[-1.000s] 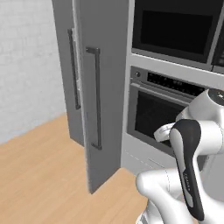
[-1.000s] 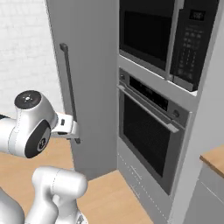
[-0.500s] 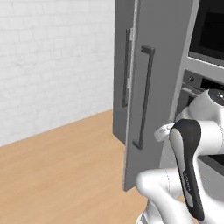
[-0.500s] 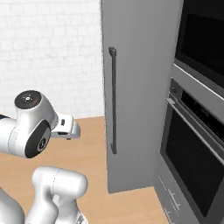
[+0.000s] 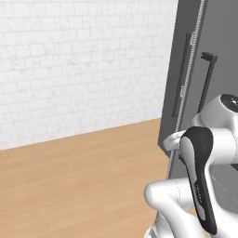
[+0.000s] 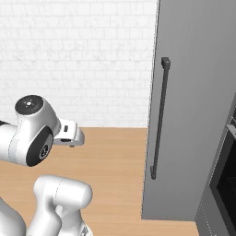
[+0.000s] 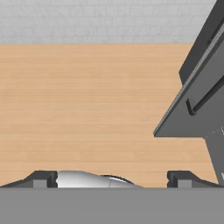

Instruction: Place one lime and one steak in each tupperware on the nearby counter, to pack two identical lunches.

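- White brick wall point(image 5: 83, 60): the largest surface, closing the far side of the room in both base views.
- Wooden floor point(image 5: 79, 186): a light-brown plank field running from the wall's foot to the robot; in the hand view it lies bare ahead of the gripper.
- Tall grey cabinet door point(image 6: 193, 106): upright at the right of both base views, its long axis vertical. It carries a long dark bar handle point(image 6: 159, 117), also vertical. The left base view shows two such handles side by side, with a seam between the two panels.
- Oven front point(image 6: 226, 184): a dark sliver at the right edge of the right base view, beside the cabinet.
- Gripper point(image 7: 111, 177): the two dark fingertips stand wide apart with nothing between them; the jaws are open and empty. They point over bare floor, with the cabinet's lower corner off to one side.
- Task objects: no lime, steak, tupperware or tabletop can be located from these views, so their whereabouts, heading and long axes cannot be told.
- Progress (judgement): nothing visible indicates that any item has been packed. With the gripper empty and facing floor and wall, the robot appears to be travelling or searching; the placements of limes and steaks seemingly remain ahead.
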